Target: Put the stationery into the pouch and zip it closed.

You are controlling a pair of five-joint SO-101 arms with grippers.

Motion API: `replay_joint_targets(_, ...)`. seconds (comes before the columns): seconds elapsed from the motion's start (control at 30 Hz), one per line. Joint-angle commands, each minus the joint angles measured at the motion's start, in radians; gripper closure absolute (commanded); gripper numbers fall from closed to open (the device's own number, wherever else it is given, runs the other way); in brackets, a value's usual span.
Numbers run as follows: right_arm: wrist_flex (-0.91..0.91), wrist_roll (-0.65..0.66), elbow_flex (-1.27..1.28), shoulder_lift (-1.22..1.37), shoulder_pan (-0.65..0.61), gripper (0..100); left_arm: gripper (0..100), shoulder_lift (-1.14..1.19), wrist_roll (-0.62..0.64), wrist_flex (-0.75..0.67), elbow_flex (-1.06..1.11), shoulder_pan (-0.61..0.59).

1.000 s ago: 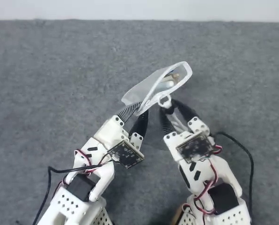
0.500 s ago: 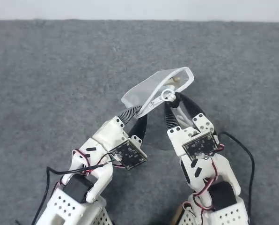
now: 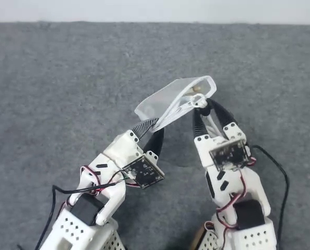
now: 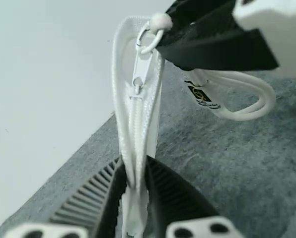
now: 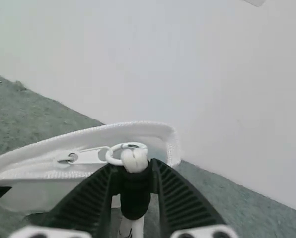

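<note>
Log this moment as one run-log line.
step: zipping pouch | left gripper: shut on pouch end | right gripper: shut on zipper pull | slider: close to right gripper

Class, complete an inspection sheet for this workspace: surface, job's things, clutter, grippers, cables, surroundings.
Surface: grey carpet-like mat.
Job's things: pouch, white mesh, held up between the grippers; zip slider sits short of the end; contents unclear.
Clutter: nothing seen.
Grippers: left gripper shut on the pouch's end; right gripper shut on the zip pull.
Cables: black cable on the mat beside the right arm.
Surroundings: white wall.
</note>
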Motion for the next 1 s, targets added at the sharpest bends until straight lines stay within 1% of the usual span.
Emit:
replay_joint_targets(0.0,-0.033,-0.011,-0.114,0.117,0.074,99.1,99,-0.003,-0.008,0.032,-0.027,-0.012)
replay_joint_targets(0.17,-0.116,-0.011,-0.115,0.203,0.107,99.1,99,-0.003,-0.006,0.032,-0.027,-0.012)
replay_joint_targets(0.53,-0.124,-0.014,-0.137,0.228,0.162,99.1,99,-0.003,-0.006,0.034,-0.025,-0.012)
replay_joint_targets(0.7,-0.131,-0.054,-0.143,0.229,0.206,99.1,99,-0.003,-0.006,0.034,-0.025,-0.012)
replay_joint_targets(0.97,-0.150,-0.054,-0.137,0.229,0.219,99.1,99,-0.003,-0.005,0.034,-0.025,-0.012)
